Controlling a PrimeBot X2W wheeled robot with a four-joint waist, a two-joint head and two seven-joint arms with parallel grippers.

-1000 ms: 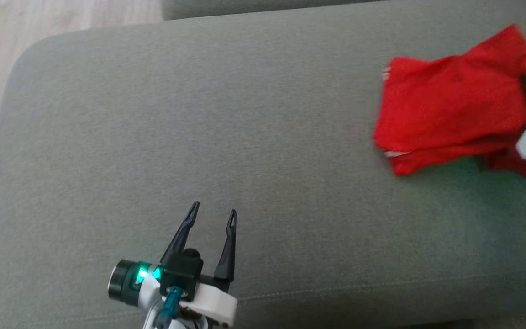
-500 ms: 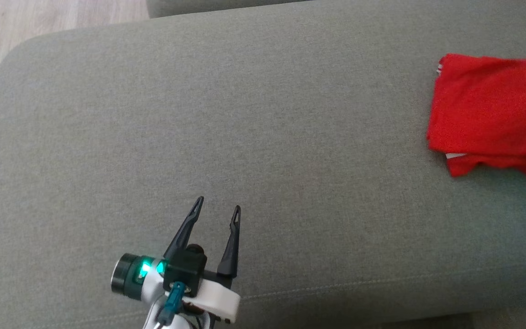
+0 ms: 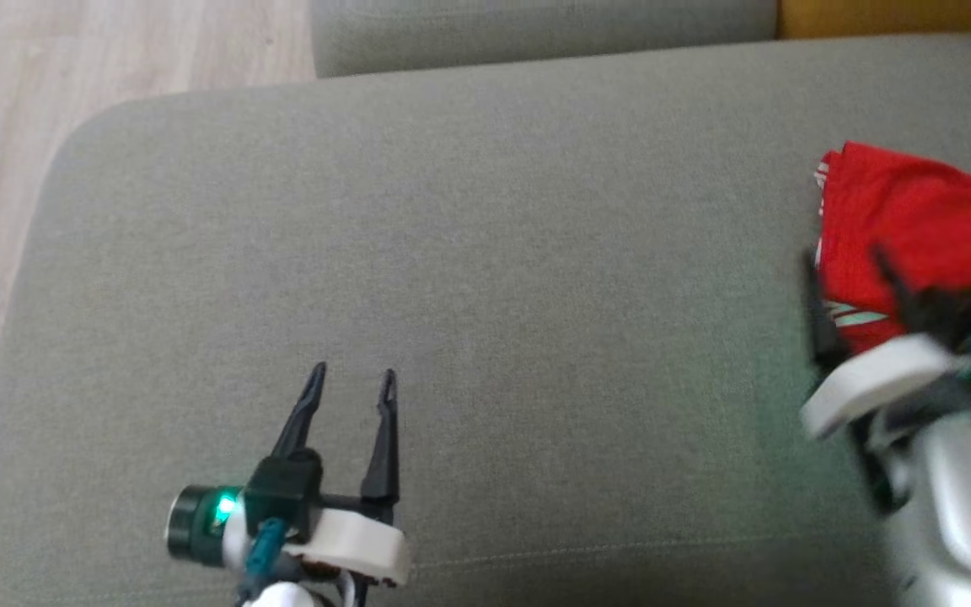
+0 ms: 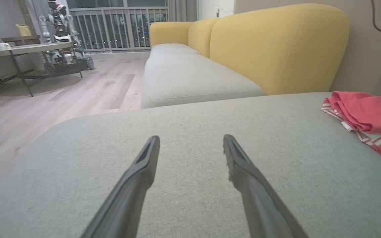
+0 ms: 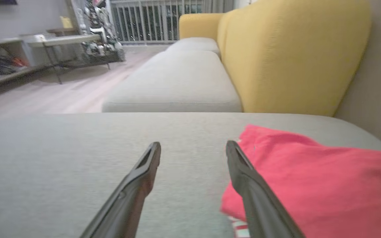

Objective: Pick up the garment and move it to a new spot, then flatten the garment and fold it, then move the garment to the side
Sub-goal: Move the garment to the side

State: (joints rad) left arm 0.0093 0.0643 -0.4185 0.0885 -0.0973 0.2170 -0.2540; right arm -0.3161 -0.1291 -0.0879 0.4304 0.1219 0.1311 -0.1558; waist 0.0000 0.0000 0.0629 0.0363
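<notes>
The garment (image 3: 915, 219), red and folded, lies at the right edge of the head view on the grey cushion (image 3: 536, 253), a little above mid-height. White stripes show along its left and lower edges. In the left wrist view the garment (image 4: 372, 109) sits at the right edge as a soft stack of layers, with the striped hem at the bottom. In the right wrist view it (image 5: 309, 178) takes up the lower right.

The left gripper (image 3: 353, 371) is at the lower left of the head view, fingers pointing up the frame over bare cushion. Its 2 fingers stand spread with nothing between them, well apart from the garment. Its own camera shows the same gap (image 4: 191, 137), with only cushion (image 4: 193, 119) seen through it.

The right gripper (image 3: 844, 257) is blurred at the right edge of the head view, its dark fingers lying across the garment's lower left corner. In the right wrist view its jaws (image 5: 193, 143) are spread wide and hold nothing. The left finger is over bare cushion (image 5: 61, 148). The right finger crosses the garment's near edge, and contact there cannot be told.

A yellow backrest (image 4: 276, 43) rises behind the cushion at the upper right of both wrist views. Pale wood floor (image 3: 115, 51) fills the upper left of the head view. A table (image 4: 28, 49) stands at the upper left of the left wrist view.
</notes>
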